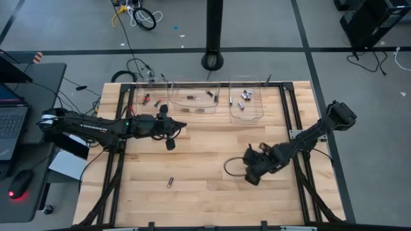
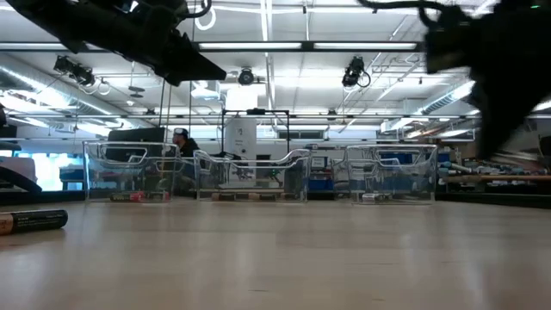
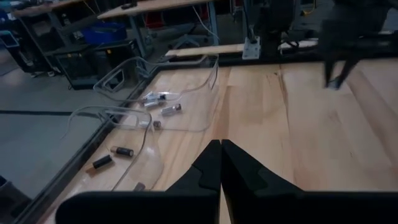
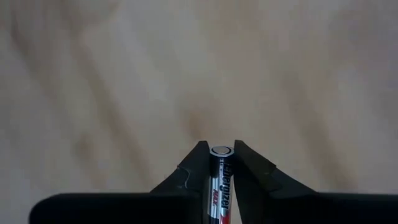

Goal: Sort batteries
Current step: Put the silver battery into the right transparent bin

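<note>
A slim black and silver battery (image 4: 221, 180) is gripped between the two dark fingers of the right gripper (image 4: 221, 152), with its round metal end showing at the fingertips and printed lettering readable along its side; blurred pale wood fills the space behind it. In the high view the right gripper (image 1: 252, 173) is seen over the front right part of the wooden table (image 1: 212, 160), with a dark cable looped beside it. The left gripper (image 1: 180, 126) is held over the middle of the table, just in front of the bins, and its fingers (image 3: 208, 165) are pressed together with nothing between them. Three clear plastic bins are lined up along the far edge of the table: the left bin (image 1: 146, 97) is seen with a few small batteries, some red-ended, the middle bin (image 1: 192, 99) with several more, and the right bin (image 1: 247, 99) with a cluster of small silver batteries (image 1: 244, 97). One further battery (image 1: 170, 182) is left lying alone on the wood near the front left, well apart from both grippers. In the low view a dark battery with a copper-coloured end (image 2: 33, 221) is seen lying on its side at the left edge. A laptop (image 1: 9, 122) and a mouse (image 1: 20, 184) are set on a side desk to the left.
</note>
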`<state>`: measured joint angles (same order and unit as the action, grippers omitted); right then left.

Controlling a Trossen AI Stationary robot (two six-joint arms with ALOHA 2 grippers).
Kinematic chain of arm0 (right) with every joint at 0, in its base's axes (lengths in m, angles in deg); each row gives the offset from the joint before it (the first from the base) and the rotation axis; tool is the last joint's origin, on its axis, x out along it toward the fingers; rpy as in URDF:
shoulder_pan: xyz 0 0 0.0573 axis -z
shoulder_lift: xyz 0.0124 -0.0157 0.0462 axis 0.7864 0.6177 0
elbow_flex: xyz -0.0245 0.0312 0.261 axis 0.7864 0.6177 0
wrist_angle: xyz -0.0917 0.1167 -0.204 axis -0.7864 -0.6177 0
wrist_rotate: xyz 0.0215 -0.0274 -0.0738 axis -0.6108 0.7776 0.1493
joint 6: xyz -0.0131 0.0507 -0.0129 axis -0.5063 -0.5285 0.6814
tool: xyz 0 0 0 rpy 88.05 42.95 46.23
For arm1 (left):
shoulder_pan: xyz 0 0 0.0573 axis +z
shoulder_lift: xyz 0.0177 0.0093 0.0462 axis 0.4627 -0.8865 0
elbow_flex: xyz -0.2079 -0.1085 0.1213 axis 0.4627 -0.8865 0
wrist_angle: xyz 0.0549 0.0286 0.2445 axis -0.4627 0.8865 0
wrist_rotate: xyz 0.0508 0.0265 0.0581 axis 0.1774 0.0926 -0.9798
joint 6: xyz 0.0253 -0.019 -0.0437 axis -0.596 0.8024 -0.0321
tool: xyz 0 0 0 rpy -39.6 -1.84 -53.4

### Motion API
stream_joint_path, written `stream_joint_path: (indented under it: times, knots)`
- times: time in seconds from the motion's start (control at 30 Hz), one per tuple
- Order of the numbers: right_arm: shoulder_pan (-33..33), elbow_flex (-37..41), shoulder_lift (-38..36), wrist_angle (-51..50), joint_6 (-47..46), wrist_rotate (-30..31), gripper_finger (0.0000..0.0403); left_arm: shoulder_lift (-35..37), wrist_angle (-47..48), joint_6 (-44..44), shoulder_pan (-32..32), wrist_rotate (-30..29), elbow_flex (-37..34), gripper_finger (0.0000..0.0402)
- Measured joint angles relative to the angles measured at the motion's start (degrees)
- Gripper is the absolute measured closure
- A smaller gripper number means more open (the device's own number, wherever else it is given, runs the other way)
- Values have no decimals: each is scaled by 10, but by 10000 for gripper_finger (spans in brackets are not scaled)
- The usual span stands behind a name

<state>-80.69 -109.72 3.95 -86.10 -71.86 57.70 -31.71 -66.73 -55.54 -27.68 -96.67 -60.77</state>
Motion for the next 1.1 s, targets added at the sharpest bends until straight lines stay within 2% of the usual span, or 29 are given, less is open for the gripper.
stream_joint_path:
  times: [0.13,0.23,0.4,0.53,0.73,0.9,1.1]
  knots:
    - [80,-51,0,-33,116,73,344,-6,-18,-8,0,0,0,387]
    - [163,-99,0,-48,216,99,344,-15,-35,-9,0,0,0,387]
    - [313,-192,0,-46,377,103,344,-25,-35,-11,0,0,0,387]
    - [441,-224,-1,-40,468,79,344,-25,-38,-12,0,0,0,387]
    - [590,-195,24,-27,497,7,344,-25,-50,-17,0,0,0,387]
    - [660,-175,85,-1,485,-30,343,-25,-55,-24,0,0,0,387]
    - [713,-173,162,11,463,-56,343,-25,-52,-24,0,0,0,387]
